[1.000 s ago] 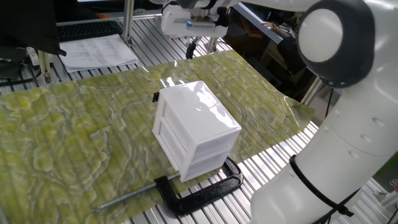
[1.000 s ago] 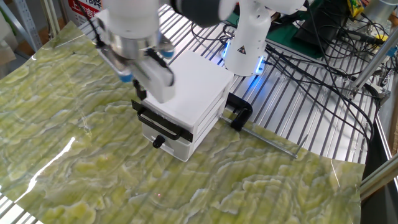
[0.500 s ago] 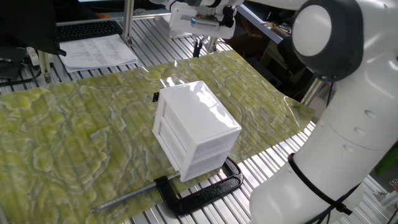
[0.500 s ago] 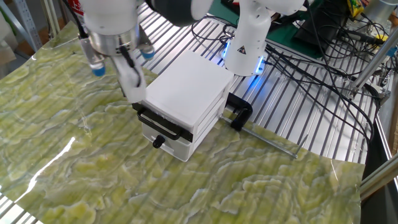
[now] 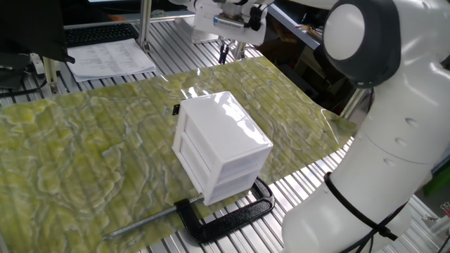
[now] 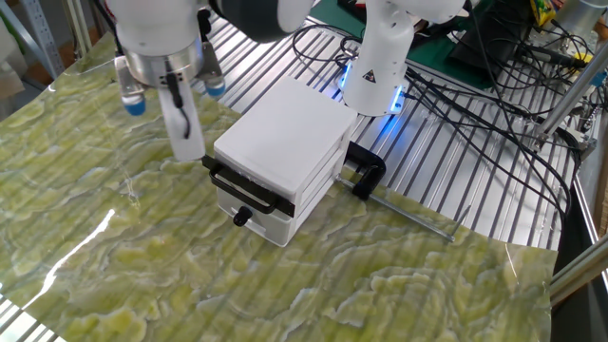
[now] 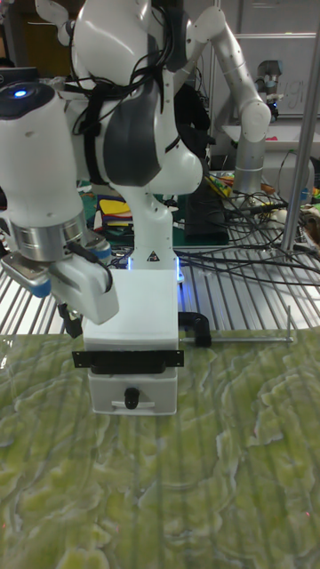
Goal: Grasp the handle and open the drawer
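- Writing: none readable on the white box [image 6: 285,142].
- Handle [image 6: 241,218] sits low on the closed drawer [image 6: 255,214], well apart from the hand [image 6: 176,90], which hovers up-left; its jaws are shut.

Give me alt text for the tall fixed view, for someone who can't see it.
A white robot arm's gripper hangs to the left of a small white box on a green marbled mat, away from the black handle on the closed drawer. A black clamp sits behind the box, right.
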`<state>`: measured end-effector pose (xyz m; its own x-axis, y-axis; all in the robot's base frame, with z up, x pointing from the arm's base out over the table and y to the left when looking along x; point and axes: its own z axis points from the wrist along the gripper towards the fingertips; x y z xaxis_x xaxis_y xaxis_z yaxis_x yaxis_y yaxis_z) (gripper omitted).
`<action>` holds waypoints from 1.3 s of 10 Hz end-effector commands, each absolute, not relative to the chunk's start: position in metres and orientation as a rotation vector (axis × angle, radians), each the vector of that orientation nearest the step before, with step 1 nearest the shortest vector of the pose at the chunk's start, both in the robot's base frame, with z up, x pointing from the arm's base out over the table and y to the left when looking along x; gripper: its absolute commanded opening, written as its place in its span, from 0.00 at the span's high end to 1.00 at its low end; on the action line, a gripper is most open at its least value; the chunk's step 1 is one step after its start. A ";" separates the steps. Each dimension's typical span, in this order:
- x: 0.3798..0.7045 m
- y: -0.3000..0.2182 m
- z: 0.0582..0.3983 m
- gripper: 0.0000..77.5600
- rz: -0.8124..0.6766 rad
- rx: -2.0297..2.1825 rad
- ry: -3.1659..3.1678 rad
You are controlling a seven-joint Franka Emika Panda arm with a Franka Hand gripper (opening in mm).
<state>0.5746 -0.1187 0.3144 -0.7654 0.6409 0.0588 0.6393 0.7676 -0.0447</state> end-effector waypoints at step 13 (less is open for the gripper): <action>0.563 -0.136 0.289 1.00 -0.116 -1.856 -2.433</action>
<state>0.5654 -0.1378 0.2898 -0.3047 0.9466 0.1055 0.9523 0.3046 0.0177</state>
